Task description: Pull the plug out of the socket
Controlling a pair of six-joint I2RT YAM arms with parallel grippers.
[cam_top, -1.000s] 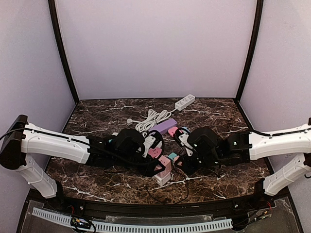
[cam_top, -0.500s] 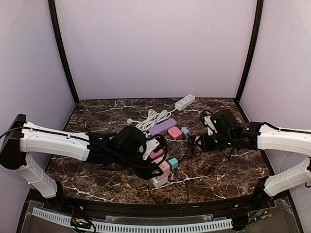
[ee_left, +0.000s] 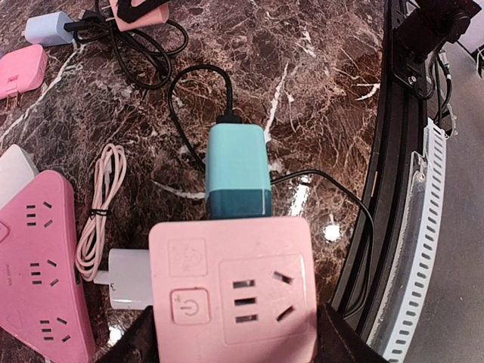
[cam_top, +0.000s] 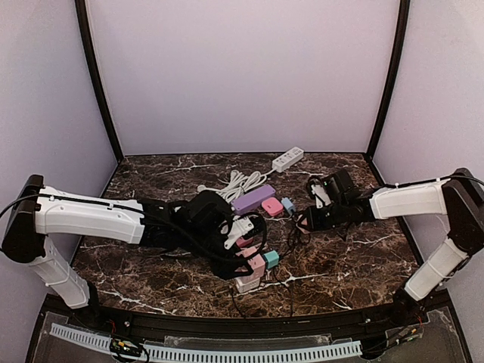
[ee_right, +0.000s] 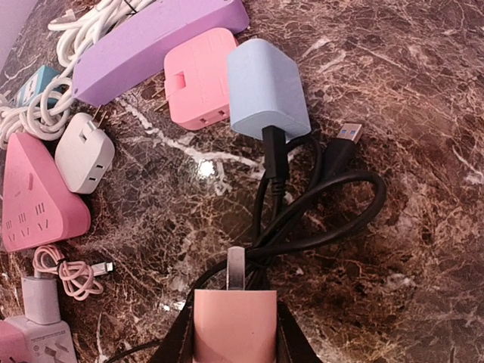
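My left gripper (ee_left: 238, 342) is shut on the pink cube socket (ee_left: 234, 291) and holds it just above the table; from above it shows near the front centre (cam_top: 253, 266). A teal plug (ee_left: 238, 170) with a black cable sits in the socket's far side, and a white plug (ee_left: 128, 276) in its left side. The face towards me has bare slots. My right gripper (ee_right: 236, 344) is shut on a pink plug (ee_right: 234, 318), one metal prong pointing forward, apart from the socket. It hovers over a coiled black cable (ee_right: 318, 219), right of centre (cam_top: 308, 219).
A purple power strip (ee_right: 151, 45), a flat pink adapter (ee_right: 198, 76) and a light-blue charger (ee_right: 266, 87) lie beyond the right gripper. A pink triangular socket (ee_right: 38, 193) and small white plug (ee_right: 85, 151) lie left. A white strip (cam_top: 287, 159) sits far back. The table's front rail (ee_left: 401, 189) is close.
My right gripper has drawn back from beside the pink socket, down and to the right, over the black cable. The left gripper with the socket has barely shifted.
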